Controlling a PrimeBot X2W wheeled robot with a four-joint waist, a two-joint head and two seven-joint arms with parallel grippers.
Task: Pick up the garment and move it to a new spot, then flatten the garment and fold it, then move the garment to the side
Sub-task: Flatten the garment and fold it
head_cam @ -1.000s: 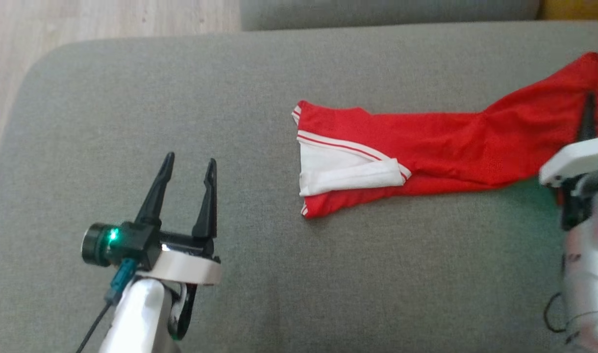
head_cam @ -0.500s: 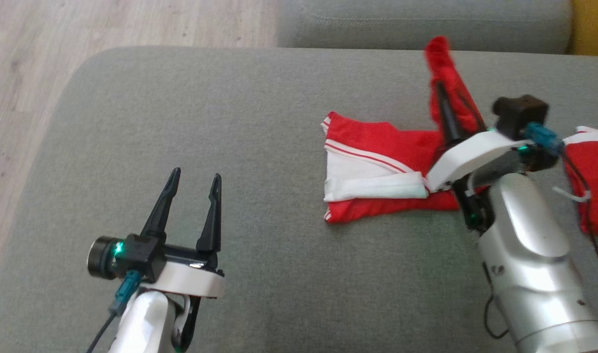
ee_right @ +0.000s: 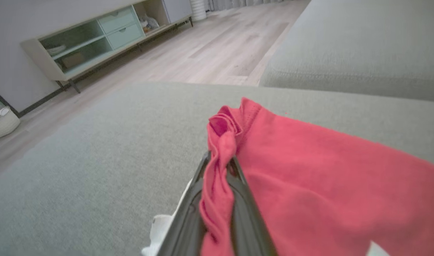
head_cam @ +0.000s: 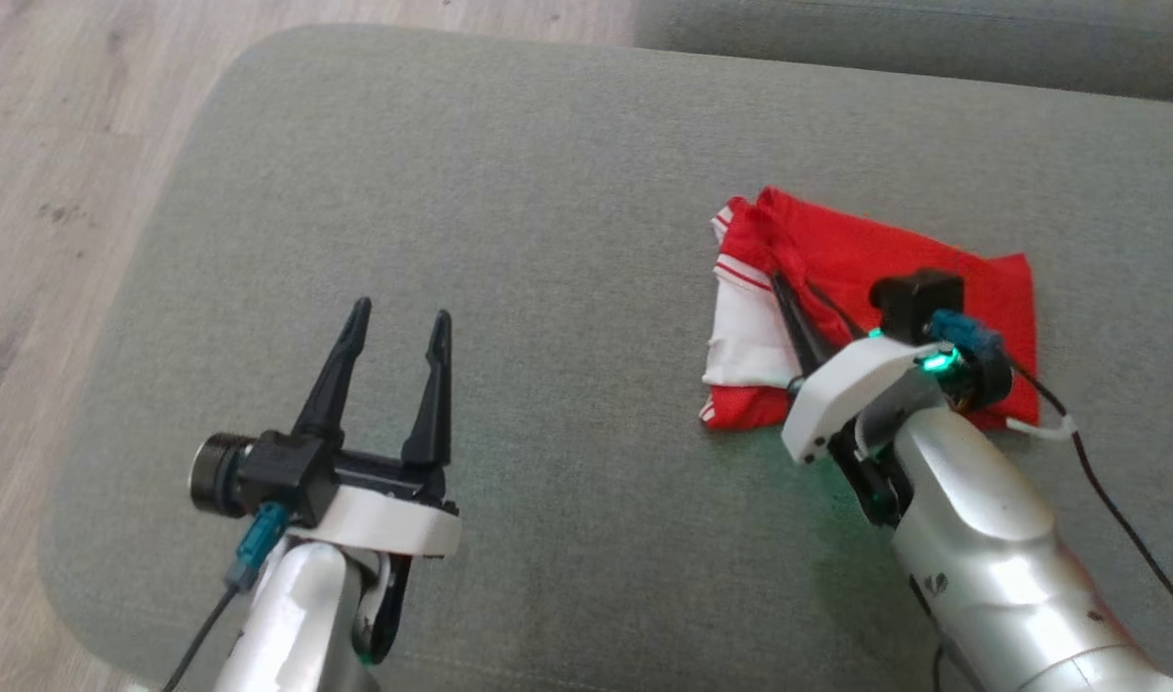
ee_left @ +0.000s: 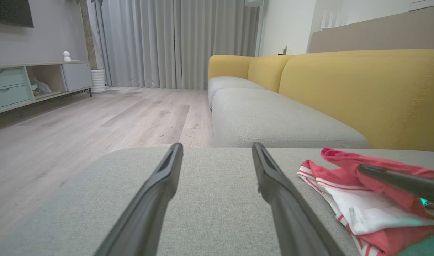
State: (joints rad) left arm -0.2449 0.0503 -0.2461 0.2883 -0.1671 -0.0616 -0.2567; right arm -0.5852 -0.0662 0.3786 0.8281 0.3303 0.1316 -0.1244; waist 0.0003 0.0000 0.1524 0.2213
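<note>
The garment [head_cam: 894,259] is red with white panels and stripes. It lies doubled over on the grey cushion [head_cam: 567,192], right of middle. My right gripper [head_cam: 777,282] is shut on a bunched red edge of it, held low over the garment's left end above the white panel. The right wrist view shows red cloth [ee_right: 309,160] pinched between the fingers of the right gripper [ee_right: 220,158]. My left gripper [head_cam: 401,315] stands open and empty well to the left, over bare cushion. In the left wrist view the left gripper [ee_left: 217,146] points past the garment [ee_left: 348,209] at the lower right.
The cushion's rounded left edge drops to a wooden floor [head_cam: 48,144]. A second grey seat [ee_left: 274,121] and yellow backrests [ee_left: 363,89] lie beyond. A low cabinet [ee_right: 89,42] stands against the far wall.
My right gripper has carried the garment's right end up and over to the left, laying it on the left half. The head camera has shifted. The left gripper stays open in place.
</note>
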